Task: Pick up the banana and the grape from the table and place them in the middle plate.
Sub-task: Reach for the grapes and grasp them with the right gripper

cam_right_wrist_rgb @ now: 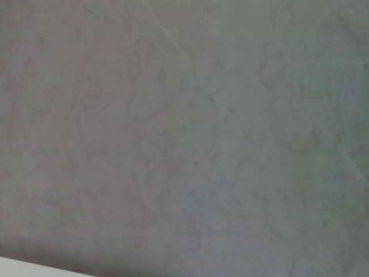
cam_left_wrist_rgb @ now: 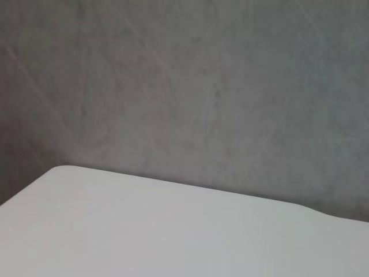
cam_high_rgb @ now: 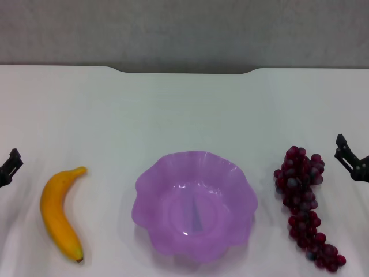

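Looking at the table [cam_high_rgb: 184,109], you are seeing nothing placed yet: the middle plate [cam_high_rgb: 151,196] is sitting empty. The banana [cam_high_rgb: 60,214] is lying just inboard of the left gripper [cam_high_rgb: 10,166], and the grape [cam_high_rgb: 305,208] just inboard of the right gripper [cam_high_rgb: 350,157]. Whether either gripper is spread or pressed together, you cannot tell. Both picks and both placements are remaining.

Lab-like setup; bare white table [cam_high_rgb: 184,104]; grey wall [cam_high_rgb: 184,29]
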Available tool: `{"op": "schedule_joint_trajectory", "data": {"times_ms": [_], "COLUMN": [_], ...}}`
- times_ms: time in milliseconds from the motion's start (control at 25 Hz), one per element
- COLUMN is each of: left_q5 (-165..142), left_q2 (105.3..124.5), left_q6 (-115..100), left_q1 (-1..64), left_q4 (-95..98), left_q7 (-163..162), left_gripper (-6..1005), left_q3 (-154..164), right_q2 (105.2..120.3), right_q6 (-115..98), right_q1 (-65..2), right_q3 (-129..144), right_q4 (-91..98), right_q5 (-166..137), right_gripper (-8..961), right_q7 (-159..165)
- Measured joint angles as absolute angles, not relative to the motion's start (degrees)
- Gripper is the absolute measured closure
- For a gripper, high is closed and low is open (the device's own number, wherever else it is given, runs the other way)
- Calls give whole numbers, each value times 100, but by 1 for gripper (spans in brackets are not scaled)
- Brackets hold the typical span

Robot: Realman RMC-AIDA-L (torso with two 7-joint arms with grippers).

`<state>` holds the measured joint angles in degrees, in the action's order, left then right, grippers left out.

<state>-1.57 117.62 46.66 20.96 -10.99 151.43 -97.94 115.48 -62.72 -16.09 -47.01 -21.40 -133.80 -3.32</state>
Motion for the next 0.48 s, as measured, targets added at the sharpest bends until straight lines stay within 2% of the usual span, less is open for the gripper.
{"op": "schedule_joint_trajectory", "data": {"times_ms": [480], "left_q5": [-120], "left_q2": [11775], "left_q6": [4565], "left_q1": [2214], "left_q4": [-1041], "left_q7": [15133], "left_gripper": [106], "left_q3": [-9567], "right_q2": [11544], "right_q6": [-6208], "right_q1": [-1680], "right_q3": [-4663], "right_q4": [-2177], "right_q5": [-13375], "right_gripper": [53], "right_q7": [-241]}}
